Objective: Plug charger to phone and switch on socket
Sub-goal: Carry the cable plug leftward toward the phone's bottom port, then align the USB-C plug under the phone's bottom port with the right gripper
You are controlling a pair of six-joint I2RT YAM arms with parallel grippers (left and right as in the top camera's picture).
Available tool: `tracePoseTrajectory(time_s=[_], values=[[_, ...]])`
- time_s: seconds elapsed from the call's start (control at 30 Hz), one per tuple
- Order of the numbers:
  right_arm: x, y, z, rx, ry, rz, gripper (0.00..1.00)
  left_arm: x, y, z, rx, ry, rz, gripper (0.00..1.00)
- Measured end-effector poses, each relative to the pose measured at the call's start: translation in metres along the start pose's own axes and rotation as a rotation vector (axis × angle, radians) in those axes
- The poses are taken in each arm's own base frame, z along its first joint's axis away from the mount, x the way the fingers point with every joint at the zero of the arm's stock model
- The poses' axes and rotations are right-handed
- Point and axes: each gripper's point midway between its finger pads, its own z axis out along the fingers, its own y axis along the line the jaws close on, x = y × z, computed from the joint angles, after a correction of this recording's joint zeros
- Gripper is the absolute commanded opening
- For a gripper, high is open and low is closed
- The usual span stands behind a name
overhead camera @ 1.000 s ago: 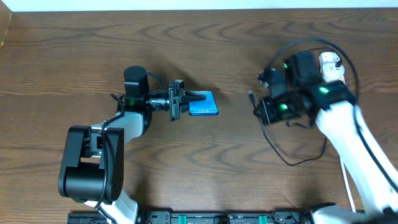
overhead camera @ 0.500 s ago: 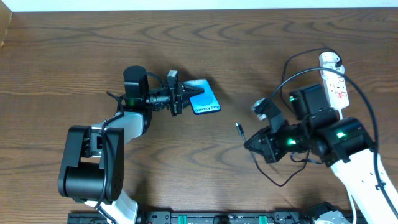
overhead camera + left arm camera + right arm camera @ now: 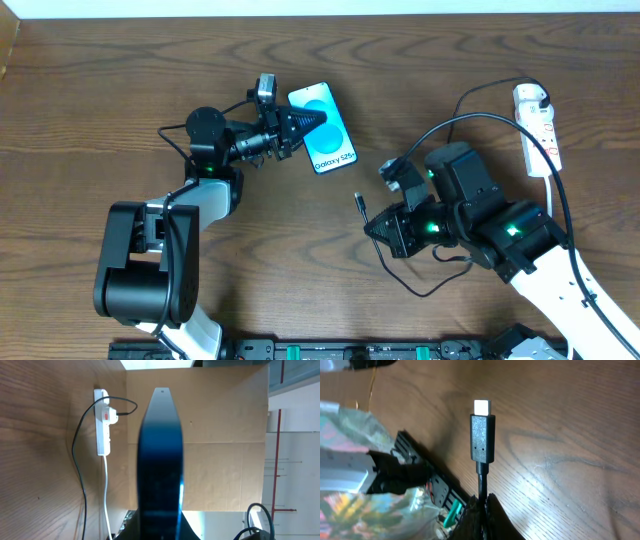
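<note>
The phone [image 3: 326, 130], its blue screen facing up, is tilted above the table with my left gripper [image 3: 298, 128] shut on its left end. In the left wrist view the phone [image 3: 160, 455] is seen edge-on, rising from between the jaws. My right gripper [image 3: 378, 224] is shut on the charger cable just behind its connector tip [image 3: 359, 203], which points towards the phone from a short way off. The right wrist view shows that connector [image 3: 482, 432] standing upright above the gripper [image 3: 482, 512]. The charger's white plug head [image 3: 531, 98] sits in the socket [image 3: 539, 128] at the far right.
The charger's thin black cable [image 3: 470, 115] loops from the socket beneath the right arm and over the table [image 3: 450, 285]. A white lead [image 3: 107, 495] runs down from the socket [image 3: 102, 422]. A cardboard wall [image 3: 220, 435] stands beyond the table.
The left gripper has swung the phone up and back, turning its screen to face up. The right arm has come left and nearer with the cable, away from the socket.
</note>
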Motion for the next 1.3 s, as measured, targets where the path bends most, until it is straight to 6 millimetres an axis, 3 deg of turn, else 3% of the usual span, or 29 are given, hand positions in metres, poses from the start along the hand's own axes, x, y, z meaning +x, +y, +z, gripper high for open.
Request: tracePoseTrajectory(time_s=[0.2, 0.53, 0.93, 1.1, 1.3], values=[[-0.005, -0.010, 0.006, 0.049, -0.011, 0.041, 0.01, 0.002, 0.000, 0.000, 0.000, 0.010, 0.001, 0.07], [-0.005, -0.015, 0.035, 0.096, 0.031, 0.001, 0.01, 0.005, 0.000, 0.000, -0.001, 0.028, 0.001, 0.07], [-0.022, -0.010, 0.037, 0.095, -0.039, -0.087, 0.01, 0.010, 0.000, 0.000, -0.002, 0.059, 0.008, 0.07], [-0.020, -0.001, 0.041, 0.089, -0.037, -0.127, 0.01, 0.010, 0.000, 0.000, -0.001, 0.059, 0.023, 0.07], [-0.022, -0.004, 0.042, 0.122, -0.050, -0.137, 0.01, 0.010, 0.000, 0.000, -0.001, 0.059, 0.048, 0.08]])
